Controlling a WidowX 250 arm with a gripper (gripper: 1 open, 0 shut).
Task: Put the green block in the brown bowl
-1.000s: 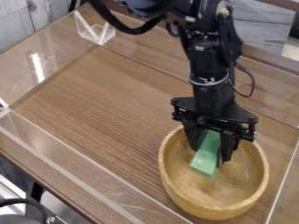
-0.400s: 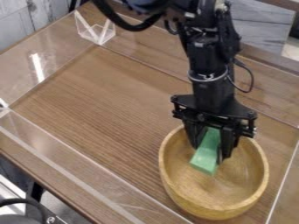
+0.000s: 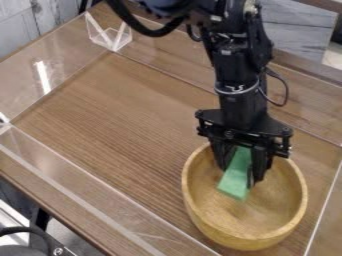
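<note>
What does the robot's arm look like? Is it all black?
Mostly, yes. The arm is black and built from chunky, blocky segments stacked one above another. A thick black cable loops near the top, and a thin one hangs beside the wrist. The gripper is black too, with a wide crossbar and thin fingers pointing down like a small claw. No markings are readable.

Below the claw (image 3: 245,163), the brown bowl (image 3: 211,218) looks like light wood with visible grain and a smooth, faintly satin finish. Between the claw's matt black fingers, the green block (image 3: 238,181) looks plain, smooth and matt. Around the claw, the table (image 3: 114,110) shows dark wood grain, edged by clear glossy plastic walls (image 3: 54,60).
</note>
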